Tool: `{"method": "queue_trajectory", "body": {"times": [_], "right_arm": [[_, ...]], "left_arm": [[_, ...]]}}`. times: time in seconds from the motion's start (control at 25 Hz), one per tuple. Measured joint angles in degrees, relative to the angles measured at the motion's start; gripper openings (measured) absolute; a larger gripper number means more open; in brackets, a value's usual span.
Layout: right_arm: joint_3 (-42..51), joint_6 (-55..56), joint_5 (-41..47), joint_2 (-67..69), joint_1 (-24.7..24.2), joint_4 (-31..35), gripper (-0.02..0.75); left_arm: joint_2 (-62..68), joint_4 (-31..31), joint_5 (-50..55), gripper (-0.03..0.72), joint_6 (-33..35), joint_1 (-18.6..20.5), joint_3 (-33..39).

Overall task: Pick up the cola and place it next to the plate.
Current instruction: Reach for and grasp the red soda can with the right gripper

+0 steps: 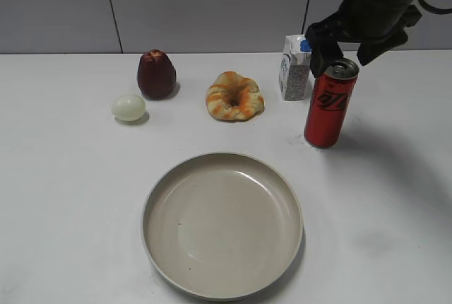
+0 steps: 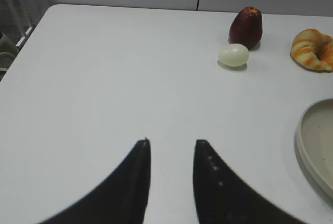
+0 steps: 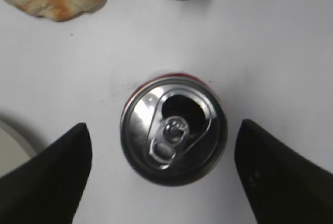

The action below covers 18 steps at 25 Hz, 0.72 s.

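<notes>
The cola (image 1: 328, 106) is a tall red can with a silver top, standing upright on the white table right of the middle. In the right wrist view I look straight down on its open top (image 3: 174, 130). My right gripper (image 1: 349, 53) hovers just above the can, open, with one finger on each side of it (image 3: 164, 130) and not touching it. The plate (image 1: 222, 223) is a wide beige dish at the front middle; its rim shows in the left wrist view (image 2: 317, 146). My left gripper (image 2: 171, 143) is open and empty over bare table.
A small white-and-blue carton (image 1: 294, 67) stands close behind the can. A bread ring (image 1: 234, 96), a dark red fruit (image 1: 156, 74) and a pale egg (image 1: 128, 107) lie along the back. The table's left edge (image 2: 31, 26) shows in the left wrist view.
</notes>
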Motion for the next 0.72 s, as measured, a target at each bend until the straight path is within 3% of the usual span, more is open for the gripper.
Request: {"method": "queue_trajectory", "body": {"times": [0.16,0.72], "right_arm": [[-3.31,1.02,1.04,2.15,0.0,-2.83,0.651],[-4.04,1.32,2.15,8.96,0.0,-3.03,0.627]], "left_arm": [[0.0,0.0,0.0,0.228,0.0,0.0,0.0],[0.0,0.0,0.0,0.23,0.0,0.0,0.0]]}}
